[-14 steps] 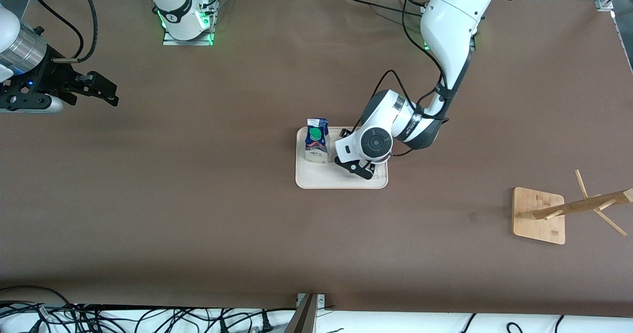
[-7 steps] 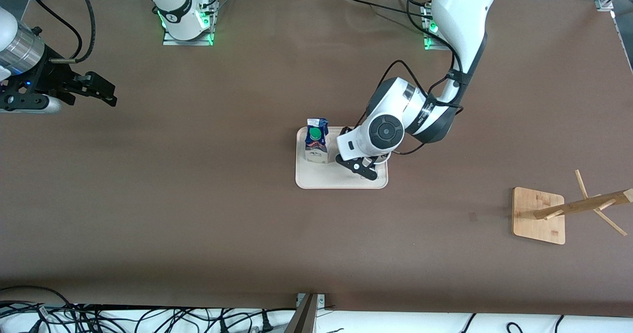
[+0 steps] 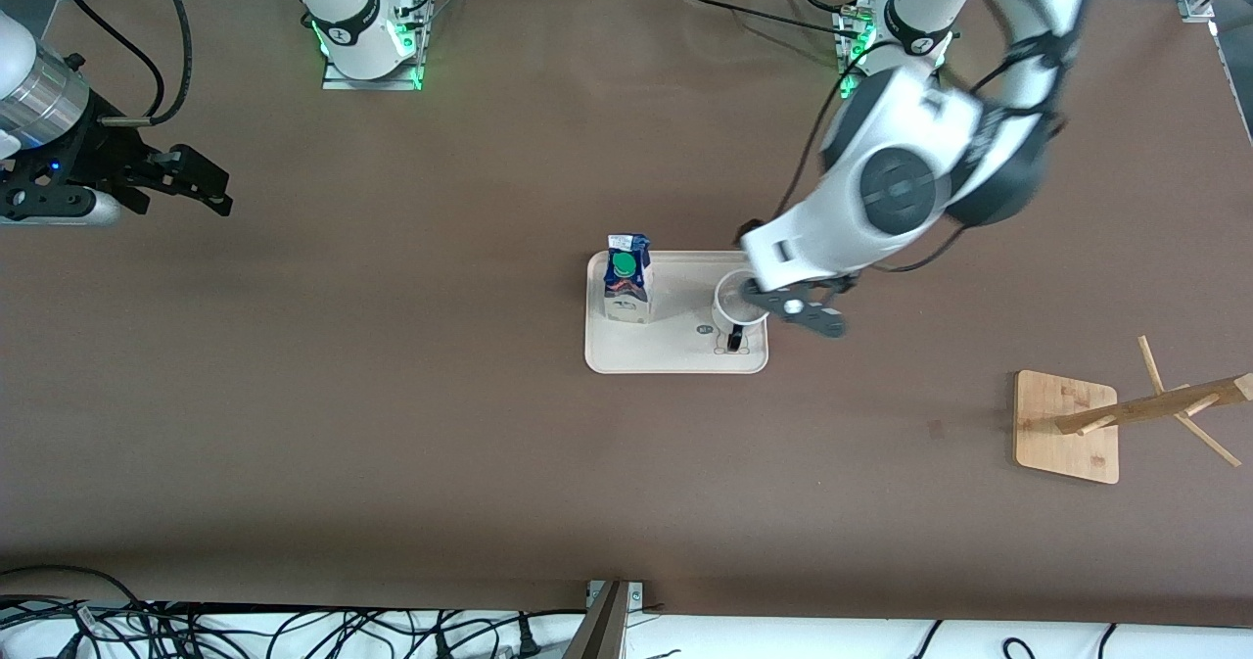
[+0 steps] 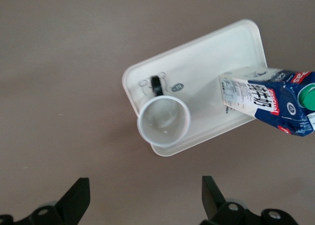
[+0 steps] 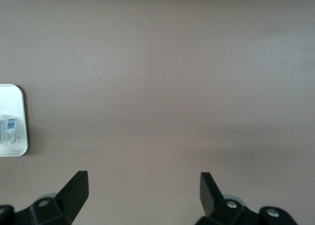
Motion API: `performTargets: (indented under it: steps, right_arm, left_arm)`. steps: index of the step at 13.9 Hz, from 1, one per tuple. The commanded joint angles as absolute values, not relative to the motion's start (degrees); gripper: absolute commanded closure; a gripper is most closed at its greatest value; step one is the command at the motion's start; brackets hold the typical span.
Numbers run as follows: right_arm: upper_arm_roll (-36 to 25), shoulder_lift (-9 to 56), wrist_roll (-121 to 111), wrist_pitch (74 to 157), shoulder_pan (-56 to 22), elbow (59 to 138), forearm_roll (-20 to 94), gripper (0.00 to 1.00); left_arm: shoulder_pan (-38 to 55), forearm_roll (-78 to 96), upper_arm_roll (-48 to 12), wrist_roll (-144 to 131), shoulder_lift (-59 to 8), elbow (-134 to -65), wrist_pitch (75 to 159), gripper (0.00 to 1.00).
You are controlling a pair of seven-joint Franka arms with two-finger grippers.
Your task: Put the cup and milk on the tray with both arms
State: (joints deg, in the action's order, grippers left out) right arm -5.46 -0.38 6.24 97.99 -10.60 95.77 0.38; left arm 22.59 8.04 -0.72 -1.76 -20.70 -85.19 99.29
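Nearest the front camera, a wide stretch of bare brown table [image 3: 392, 463] lies open. Toward my left arm's end stands a bamboo rack [image 3: 1077, 427], well apart from everything else.

Farther in, at mid-table, sits the tray [image 3: 675, 357], flat, with bare table on every side of it. The cup [image 3: 732, 299] stands upright on the tray at the end toward my left arm, close to the tray's rim there, its mouth up and its black handle pointing toward the front camera. The milk [image 3: 626, 284] stands upright on the tray's other end, near the edge farther from the camera, green cap on top. A strip of bare tray separates the two; they do not touch.

My left gripper [image 3: 805, 313] hangs high in the air past the tray's edge, well above the cup, fingers [image 4: 78, 198] spread wide and holding nothing. From my left wrist the cup [image 4: 164, 120], milk [image 4: 268, 103] and tray [image 4: 216, 48] all show below me, clear of my fingers.

My right gripper [image 3: 191, 181] waits above bare table toward the right arm's end, well apart from the tray, fingers [image 5: 76, 188] parted and empty.
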Motion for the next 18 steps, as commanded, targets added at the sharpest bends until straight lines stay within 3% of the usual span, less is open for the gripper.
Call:
performTargets:
  steps: [1,4,8,18]
  right_arm:
    - [-5.36,0.61,5.63,98.52,-10.20,94.66,0.61,0.00]
    - [-5.36,0.70,6.24,98.53,-10.46,94.66,0.35,0.00]
    - [-5.36,0.70,6.24,98.44,-10.55,94.75,0.44,0.00]
    - [-5.36,0.70,6.24,98.35,-10.63,94.66,0.44,0.00]
  left_arm:
    - [17.86,6.86,-0.97,-1.05,-14.52,-87.45,98.70,0.00]
    - [11.00,6.86,1.04,-0.79,-11.26,-87.63,96.07,0.00]
    - [10.11,6.86,7.29,-0.70,-7.83,-90.61,96.77,0.00]
    - [8.17,0.26,7.65,-0.18,-7.21,-87.54,94.92,0.00]
